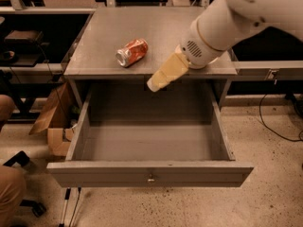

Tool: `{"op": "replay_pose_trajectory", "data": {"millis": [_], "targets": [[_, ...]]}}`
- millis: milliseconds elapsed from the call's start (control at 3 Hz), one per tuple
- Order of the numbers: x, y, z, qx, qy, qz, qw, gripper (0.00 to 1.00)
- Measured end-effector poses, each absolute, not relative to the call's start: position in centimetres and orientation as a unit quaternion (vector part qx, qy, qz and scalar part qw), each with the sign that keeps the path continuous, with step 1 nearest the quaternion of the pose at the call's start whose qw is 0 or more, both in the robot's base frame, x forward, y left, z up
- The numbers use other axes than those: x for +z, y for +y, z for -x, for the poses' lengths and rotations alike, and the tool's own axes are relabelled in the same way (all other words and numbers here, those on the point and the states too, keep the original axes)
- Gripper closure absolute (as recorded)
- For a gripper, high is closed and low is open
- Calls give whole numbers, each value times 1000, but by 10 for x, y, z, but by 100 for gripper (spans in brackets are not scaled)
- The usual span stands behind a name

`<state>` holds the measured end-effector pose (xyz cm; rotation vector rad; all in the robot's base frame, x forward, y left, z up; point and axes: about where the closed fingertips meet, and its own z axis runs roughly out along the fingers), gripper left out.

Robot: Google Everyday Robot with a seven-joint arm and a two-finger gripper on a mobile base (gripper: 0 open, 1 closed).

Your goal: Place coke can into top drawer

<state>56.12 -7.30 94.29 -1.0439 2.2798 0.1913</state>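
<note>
The coke can [132,52] lies on its side on the grey cabinet top [104,37], left of centre, silver end toward the front left. The top drawer [149,172] is pulled fully open below it, with a small metal knob at the centre of its front panel and nothing inside. My gripper [156,84] is at the end of a white wrist on a white arm that reaches in from the upper right. It hovers over the cabinet's front edge, a little right of and in front of the can, apart from it.
The beige bowl is hidden behind my arm [222,27]. A cardboard box [49,119] sits on the floor left of the cabinet. A person's leg [9,193] and a chair base [28,205] are at the lower left. Cables [279,126] run on the floor at right.
</note>
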Motion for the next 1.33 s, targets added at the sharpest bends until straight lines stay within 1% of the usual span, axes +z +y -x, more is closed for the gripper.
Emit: {"op": "replay_pose_trajectory", "data": {"millis": [333,1000,1333], "targets": [[934,-46,-597,76,867,368,327,0],[925,-22,-675,82,872,332,350,0],[916,13,-736,101,869,334,352,0]]}}
